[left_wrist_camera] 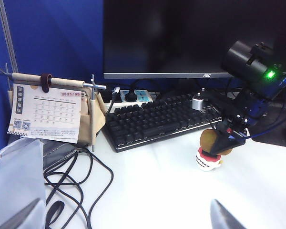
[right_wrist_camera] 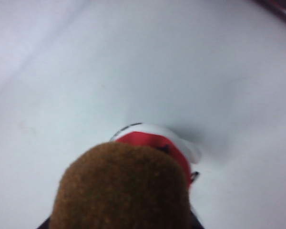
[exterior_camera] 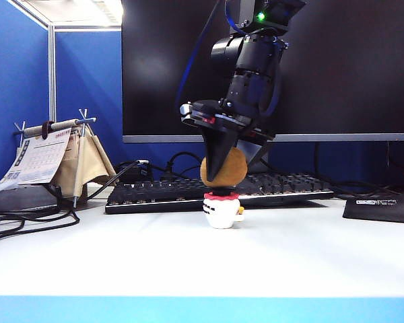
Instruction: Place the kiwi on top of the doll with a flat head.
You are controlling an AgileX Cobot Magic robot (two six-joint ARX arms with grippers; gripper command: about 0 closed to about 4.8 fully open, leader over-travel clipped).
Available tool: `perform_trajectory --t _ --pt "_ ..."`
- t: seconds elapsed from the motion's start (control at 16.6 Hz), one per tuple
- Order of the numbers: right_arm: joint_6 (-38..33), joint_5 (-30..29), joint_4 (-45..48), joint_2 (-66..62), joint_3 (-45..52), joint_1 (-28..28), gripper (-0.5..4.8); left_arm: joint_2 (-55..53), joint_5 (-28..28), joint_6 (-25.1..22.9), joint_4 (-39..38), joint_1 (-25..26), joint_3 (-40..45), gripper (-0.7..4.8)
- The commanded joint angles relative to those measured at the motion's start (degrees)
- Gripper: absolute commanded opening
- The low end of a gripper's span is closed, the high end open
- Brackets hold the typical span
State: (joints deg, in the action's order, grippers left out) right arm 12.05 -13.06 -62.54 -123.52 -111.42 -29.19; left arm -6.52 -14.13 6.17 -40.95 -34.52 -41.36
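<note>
The kiwi (exterior_camera: 223, 168) is gripped by the right pincer (exterior_camera: 222, 176) atop the doll (exterior_camera: 222, 209); release is next, while the left pincer (left_wrist_camera: 128, 217) is held open, far left.

The fuzzy brown oval kiwi (exterior_camera: 223, 169) sits directly at 12 o'clock above the small round white doll with a red frilled rim and flat black top (exterior_camera: 222, 208), touching its head. The doll stands upright on the white desk (exterior_camera: 188, 262), its yellow nub pointing to 3 o'clock.

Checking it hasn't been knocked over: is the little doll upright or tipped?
Upright: the doll stands on the table, red rim level, the kiwi in the right gripper above it.
</note>
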Motion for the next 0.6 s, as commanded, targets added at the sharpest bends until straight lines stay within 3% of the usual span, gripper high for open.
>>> perform_trajectory --t 0.06,0.36,0.6 --pt "0.17 -1.68 -0.48 0.2 -0.09 -0.07 2.67 -0.04 -0.15 -0.15 1.22 0.04 -0.07 4.79" --pt "0.17 -1.64 -0.48 0.2 -0.09 -0.07 2.75 -0.04 -0.15 -0.15 1.22 0.04 -0.07 4.79" --pt "0.17 -1.57 -0.46 0.22 -0.09 -0.07 3.17 -0.04 -0.13 -0.15 1.22 0.04 -0.07 4.79"
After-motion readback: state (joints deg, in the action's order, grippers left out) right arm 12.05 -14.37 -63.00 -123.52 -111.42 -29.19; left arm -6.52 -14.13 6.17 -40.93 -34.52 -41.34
